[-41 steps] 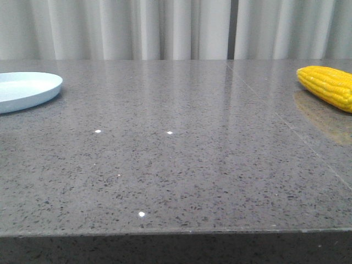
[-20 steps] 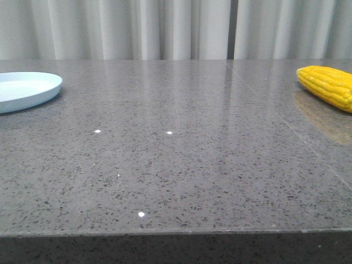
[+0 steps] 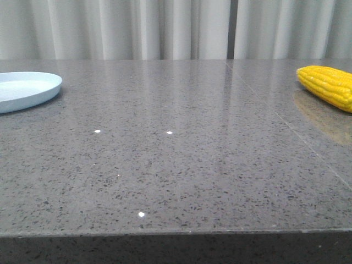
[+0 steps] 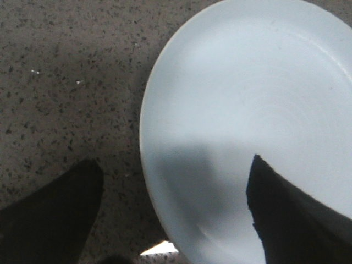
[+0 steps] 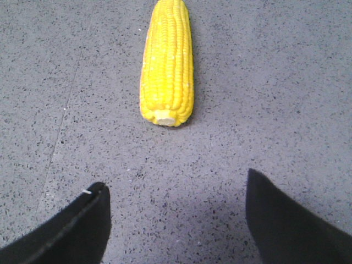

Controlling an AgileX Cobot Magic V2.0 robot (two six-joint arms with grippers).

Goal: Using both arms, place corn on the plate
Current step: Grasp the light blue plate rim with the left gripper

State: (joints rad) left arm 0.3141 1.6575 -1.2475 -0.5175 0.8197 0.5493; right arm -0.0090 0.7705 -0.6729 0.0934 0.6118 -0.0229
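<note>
The yellow corn (image 3: 328, 85) lies on the grey table at the far right edge of the front view, partly cut off. In the right wrist view the corn (image 5: 166, 63) lies lengthwise ahead of my right gripper (image 5: 175, 181), its flat pale end toward the open, empty fingers. The pale blue-white plate (image 3: 25, 89) sits at the far left, partly cut off. In the left wrist view the plate (image 4: 247, 110) lies under my left gripper (image 4: 175, 168), which is open and empty, one finger over the plate and one over the table. Neither arm shows in the front view.
The grey speckled stone table (image 3: 176, 154) runs to a front edge near the bottom of the front view. White curtains (image 3: 176, 27) hang behind its far edge. A thin seam line (image 3: 286, 126) crosses the tabletop on the right.
</note>
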